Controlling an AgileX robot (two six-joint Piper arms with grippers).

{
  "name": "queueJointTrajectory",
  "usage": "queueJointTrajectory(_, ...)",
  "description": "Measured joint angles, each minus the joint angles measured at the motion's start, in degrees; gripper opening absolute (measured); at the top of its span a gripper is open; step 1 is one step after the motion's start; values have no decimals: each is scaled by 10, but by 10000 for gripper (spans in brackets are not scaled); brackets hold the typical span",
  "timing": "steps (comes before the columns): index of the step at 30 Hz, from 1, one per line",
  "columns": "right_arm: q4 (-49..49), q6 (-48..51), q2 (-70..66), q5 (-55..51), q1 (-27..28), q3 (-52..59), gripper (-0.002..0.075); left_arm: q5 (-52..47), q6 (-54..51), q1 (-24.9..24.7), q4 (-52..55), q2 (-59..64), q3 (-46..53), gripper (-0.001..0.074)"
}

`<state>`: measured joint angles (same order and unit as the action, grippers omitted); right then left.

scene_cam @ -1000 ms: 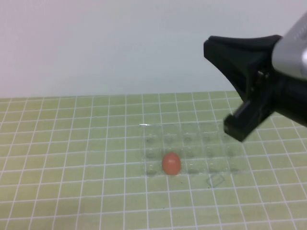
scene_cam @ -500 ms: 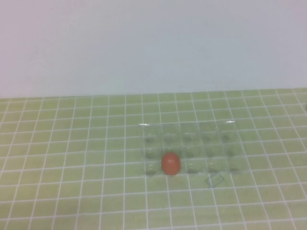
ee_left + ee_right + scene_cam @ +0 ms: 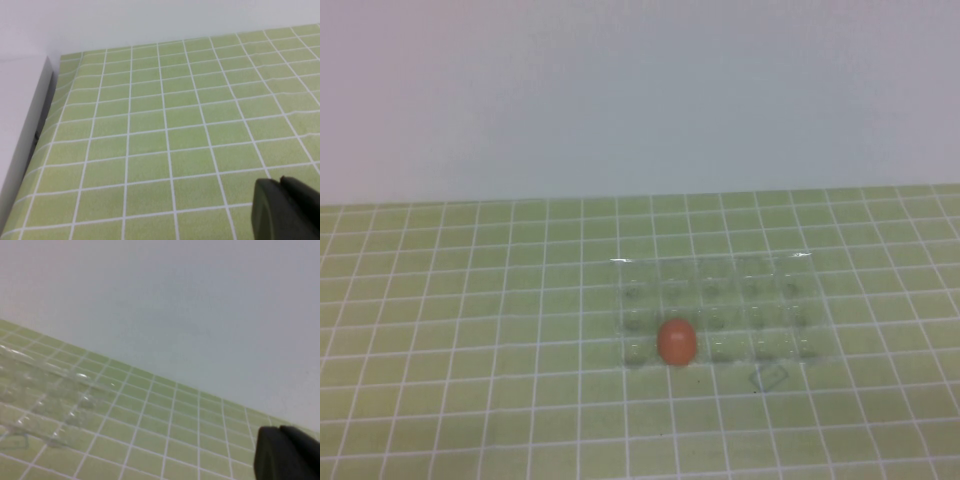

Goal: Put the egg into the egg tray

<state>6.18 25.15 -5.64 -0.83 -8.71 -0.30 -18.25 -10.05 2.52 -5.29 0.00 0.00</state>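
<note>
The orange-brown egg (image 3: pixel 677 341) sits in a front-row cup of the clear egg tray (image 3: pixel 798 262), second cup from the tray's left end. The tray lies flat on the green grid mat near the middle. Neither gripper shows in the high view. In the left wrist view my left gripper (image 3: pixel 281 181) is shut and empty over bare mat, away from the tray. In the right wrist view my right gripper (image 3: pixel 280 429) is shut and empty, with part of the tray (image 3: pixel 45 390) off to one side of it; the egg is out of that view.
A small clear plastic scrap (image 3: pixel 769 377) lies on the mat just in front of the tray's right part. A white wall (image 3: pixel 640 100) stands behind the mat. A white raised edge (image 3: pixel 20 135) borders the mat in the left wrist view.
My right arm, which hung over the tray's right end a second ago, has left the high view. The egg and tray have not moved.
</note>
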Motion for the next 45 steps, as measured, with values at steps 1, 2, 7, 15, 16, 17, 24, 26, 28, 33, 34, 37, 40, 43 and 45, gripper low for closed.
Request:
queueJointTrajectory(1, 3, 0, 15, -4, 15, 11, -2, 0, 0, 0, 0, 0, 0, 0)
queueJointTrajectory(2, 4, 0, 26, -10, 26, 16, -2, 0, 0, 0, 0, 0, 0, 0)
queueJointTrajectory(7, 7, 0, 61, -53, 67, 19, -2, 0, 0, 0, 0, 0, 0, 0)
queueJointTrajectory(15, 3, 0, 61, -107, 73, 19, -2, 0, 0, 0, 0, 0, 0, 0)
queueJointTrajectory(16, 3, 0, 61, -117, 73, 19, -2, 0, 0, 0, 0, 0, 0, 0)
queueJointTrajectory(17, 3, 0, 61, -125, 73, 19, -2, 0, 0, 0, 0, 0, 0, 0)
queueJointTrajectory(24, 4, 0, 61, -196, 73, 19, -2, 0, 0, 0, 0, 0, 0, 0)
queueJointTrajectory(26, 6, 0, 61, -205, 73, 19, -2, 0, 0, 0, 0, 0, 0, 0)
queueJointTrajectory(28, 14, 0, 61, -207, 73, 19, -2, 0, 0, 0, 0, 0, 0, 0)
queueJointTrajectory(33, 20, 0, 61, -209, 73, 19, -2, 0, 0, 0, 0, 0, 0, 0)
queueJointTrajectory(34, 20, 0, 61, -209, 73, 19, -2, 0, 0, 0, 0, 0, 0, 0)
queueJointTrajectory(37, 23, 0, 61, -210, 73, 19, -2, 0, 0, 0, 0, 0, 0, 0)
queueJointTrajectory(40, 23, 0, 61, -211, 73, 19, -2, 0, 0, 0, 0, 0, 0, 0)
queueJointTrajectory(43, 39, -31, 61, -211, 73, 19, -2, 0, 0, 0, 0, 0, 0, 0)
queueJointTrajectory(45, 44, -62, 61, -212, 73, 19, -2, 0, 0, 0, 0, 0, 0, 0)
